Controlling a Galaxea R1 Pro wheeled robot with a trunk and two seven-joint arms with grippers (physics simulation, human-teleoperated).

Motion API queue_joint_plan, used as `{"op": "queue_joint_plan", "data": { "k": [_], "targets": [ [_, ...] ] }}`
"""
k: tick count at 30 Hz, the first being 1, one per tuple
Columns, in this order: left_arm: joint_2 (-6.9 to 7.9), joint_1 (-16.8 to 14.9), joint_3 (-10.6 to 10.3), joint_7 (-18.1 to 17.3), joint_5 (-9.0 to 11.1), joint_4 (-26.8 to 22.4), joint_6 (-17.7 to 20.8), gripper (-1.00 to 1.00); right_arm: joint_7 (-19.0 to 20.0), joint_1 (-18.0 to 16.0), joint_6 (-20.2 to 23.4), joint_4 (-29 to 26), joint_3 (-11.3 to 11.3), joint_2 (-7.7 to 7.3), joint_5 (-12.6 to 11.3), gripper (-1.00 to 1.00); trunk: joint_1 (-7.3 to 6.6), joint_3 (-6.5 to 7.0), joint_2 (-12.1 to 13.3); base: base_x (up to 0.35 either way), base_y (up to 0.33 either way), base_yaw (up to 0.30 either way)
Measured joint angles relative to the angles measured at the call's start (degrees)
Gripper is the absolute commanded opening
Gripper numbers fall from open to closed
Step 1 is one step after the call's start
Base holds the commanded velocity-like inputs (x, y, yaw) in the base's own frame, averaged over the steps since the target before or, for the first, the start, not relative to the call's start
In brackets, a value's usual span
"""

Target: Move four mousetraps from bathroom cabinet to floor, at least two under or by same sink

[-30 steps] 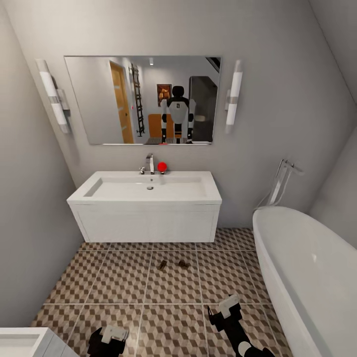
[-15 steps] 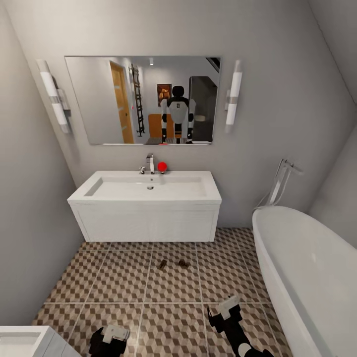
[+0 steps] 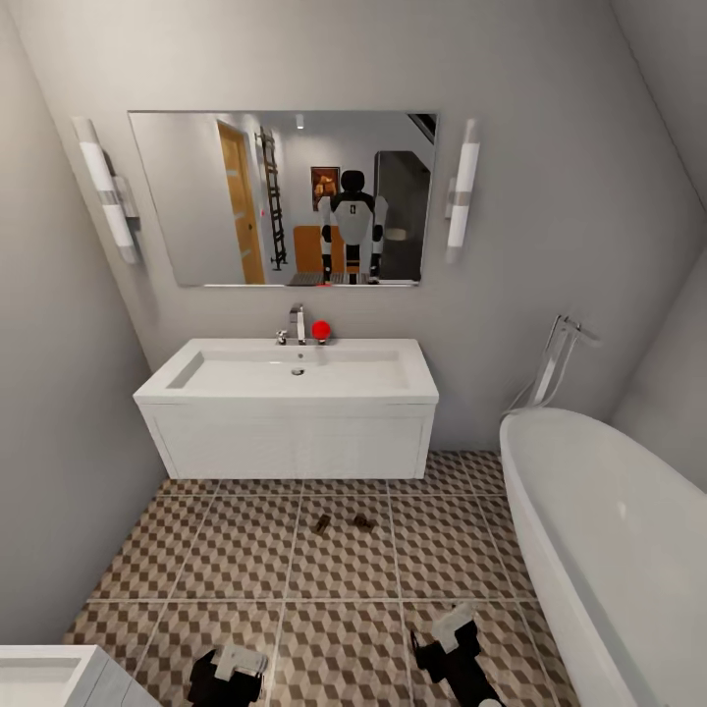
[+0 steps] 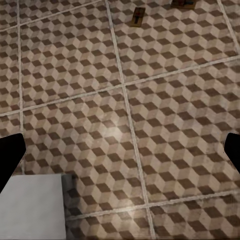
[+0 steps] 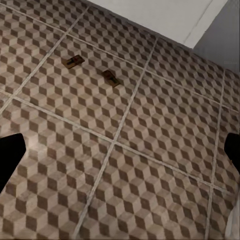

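Two mousetraps (image 3: 321,524) (image 3: 363,522) lie side by side on the cube-patterned bathroom floor (image 3: 245,560), just in front of the white vanity under the sink (image 3: 295,373). They also appear in the left wrist view as mousetraps (image 4: 138,17) (image 4: 183,4) and in the right wrist view as mousetraps (image 5: 75,61) (image 5: 111,78). My left gripper (image 3: 231,668) (image 4: 120,157) and right gripper (image 3: 450,628) (image 5: 120,152) hover over bare tiles well short of the traps. Both are open and hold nothing. The other mousetraps and the cabinet are out of view.
The white bathtub (image 3: 609,540) runs along the right side. A white fixture corner (image 3: 39,678) (image 4: 30,207) sits at the lower left, close to my left gripper. A mirror (image 3: 283,196) above the sink reflects the robot. A red ball (image 3: 321,330) rests by the faucet.
The right gripper has slipped slightly toward the lower edge of the head view. The two mousetraps on the floor have not moved.
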Motion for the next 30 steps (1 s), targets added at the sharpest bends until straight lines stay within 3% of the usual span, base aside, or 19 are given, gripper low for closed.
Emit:
{"op": "queue_joint_plan", "data": {
  "k": [6, 8, 12, 13, 16, 17, 19, 30],
  "targets": [
    [1.85, 0.0, 0.0, 0.0, 0.1, 0.0, -0.1, 1.00, 0.4, 1.1, -5.0, 0.0, 0.0, -4.99, -0.4, 1.00, 0.00, 0.00, 0.0, 0.000, 0.000, 0.000],
    [1.98, 0.0, 0.0, 0.0, 0.1, 0.0, -0.1, 1.00, 0.5, 1.3, -6.8, 0.0, 0.0, -6.05, -1.1, 1.00, 0.00, 0.00, 0.0, 0.000, 0.000, 0.000],
    [2.08, 0.0, 0.0, 0.0, 0.0, 0.0, -0.1, 1.00, 1.3, 1.5, -8.3, 0.0, -0.1, -7.20, -4.7, 1.00, 0.00, 0.00, 0.0, 0.000, 0.000, 0.000],
    [2.11, 0.0, 0.0, -0.1, 0.0, 0.1, -0.2, 1.00, 1.5, 1.6, -8.4, 0.0, -0.3, -7.54, -6.8, 1.00, 0.00, 0.00, 0.0, 0.000, 0.000, 0.000],
    [2.17, 0.0, 0.0, -0.1, 0.0, 0.1, -0.2, 1.00, 1.9, 1.6, -8.5, 0.0, -0.3, -7.88, -11.5, 1.00, 0.00, 0.00, 0.0, 0.000, 0.000, 0.000],
    [2.18, 0.0, 0.0, -0.1, 0.1, 0.1, -0.2, 1.00, 2.3, 1.6, -8.3, 0.0, -0.3, -7.93, -14.3, 1.00, 0.00, 0.00, 0.0, 0.000, 0.000, 0.000],
    [2.20, 0.0, 0.0, -0.1, 0.1, 0.1, -0.2, 1.00, 3.1, 1.6, -7.9, 0.0, -0.2, -7.84, -16.4, 1.00, 0.00, 0.00, 0.0, 0.000, 0.000, 0.000],
    [2.13, 0.0, 0.0, -0.1, 0.1, 0.1, -0.1, 1.00, 3.9, 1.7, -7.4, 0.0, -0.1, -6.68, -17.9, 1.00, 0.03, 0.00, 0.0, -0.085, 0.000, 0.000]
  ]
}}
